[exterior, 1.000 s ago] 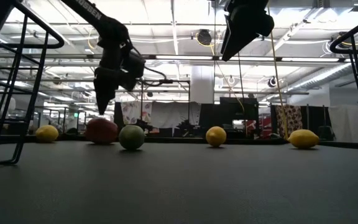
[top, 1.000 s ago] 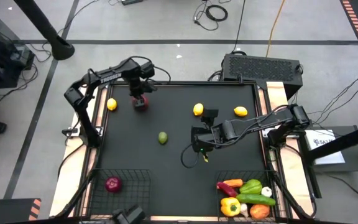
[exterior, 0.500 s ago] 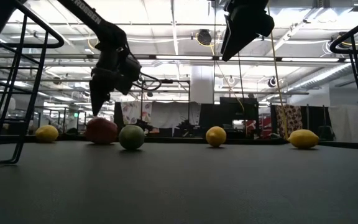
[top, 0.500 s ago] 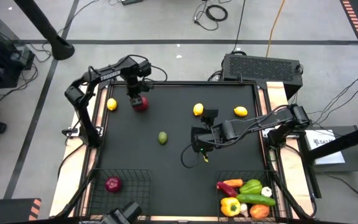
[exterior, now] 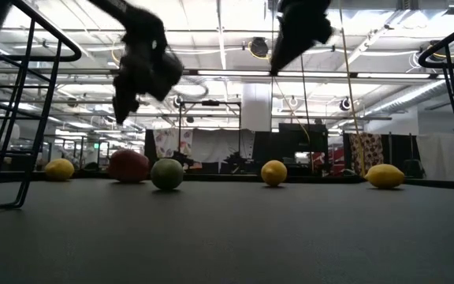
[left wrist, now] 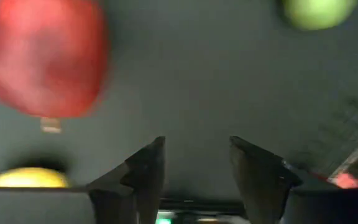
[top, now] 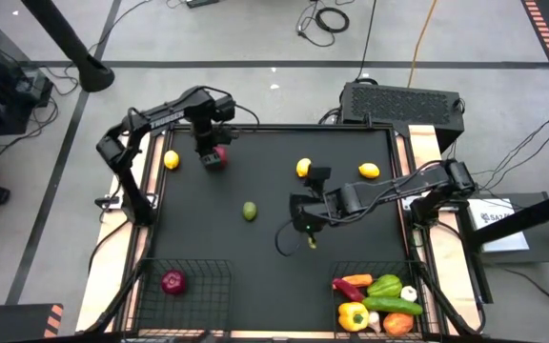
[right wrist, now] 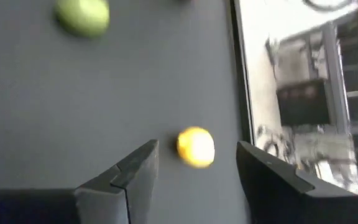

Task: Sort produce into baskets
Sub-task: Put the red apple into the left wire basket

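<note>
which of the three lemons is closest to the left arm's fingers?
The round yellow lemon at the mat's left edge, just beside the red apple. The other two lemons lie over on the right half.

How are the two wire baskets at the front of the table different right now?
The left basket holds just one thing, a purple onion; the right basket holds a heap: peppers, a cucumber, garlic and more. The left basket's load is one dark colour; the right basket's is red, yellow, green, orange and white. Both are black wire mesh, rectangular, at the table's front edge.
</note>
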`<action>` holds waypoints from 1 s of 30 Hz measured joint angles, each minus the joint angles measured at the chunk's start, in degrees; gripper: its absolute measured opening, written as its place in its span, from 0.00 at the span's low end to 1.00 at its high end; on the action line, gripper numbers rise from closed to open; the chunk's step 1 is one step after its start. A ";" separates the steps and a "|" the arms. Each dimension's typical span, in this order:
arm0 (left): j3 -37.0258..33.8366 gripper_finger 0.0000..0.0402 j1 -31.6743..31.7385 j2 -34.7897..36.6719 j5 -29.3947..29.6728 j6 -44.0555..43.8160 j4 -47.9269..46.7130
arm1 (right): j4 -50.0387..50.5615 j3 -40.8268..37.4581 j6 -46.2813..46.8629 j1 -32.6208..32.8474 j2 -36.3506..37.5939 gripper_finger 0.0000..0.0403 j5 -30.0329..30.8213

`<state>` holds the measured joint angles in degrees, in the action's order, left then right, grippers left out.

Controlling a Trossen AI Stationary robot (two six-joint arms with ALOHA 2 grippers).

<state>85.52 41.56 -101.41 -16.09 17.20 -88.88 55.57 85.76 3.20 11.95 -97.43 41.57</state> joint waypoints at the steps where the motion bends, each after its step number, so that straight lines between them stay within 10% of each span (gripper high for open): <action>1: 0.08 0.45 -1.44 1.87 -0.63 -1.73 -0.39 | -3.62 -0.76 -2.10 -0.43 0.00 0.51 0.02; 8: 0.30 0.45 -17.14 21.20 2.36 -16.88 3.57 | -42.07 -10.61 -20.83 -8.66 -0.03 0.51 -10.37; 15: 0.35 0.45 -39.61 38.00 24.61 -40.79 14.04 | -63.59 -12.92 -20.60 -18.84 0.00 0.51 -25.09; 30: 0.19 0.45 -63.59 32.22 60.21 -50.32 20.31 | -72.90 0.87 -17.83 -32.90 -14.70 0.51 -48.92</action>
<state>85.71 -22.03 -69.19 44.12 -33.12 -68.57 -17.33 86.64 -14.64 -20.94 -112.13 -7.36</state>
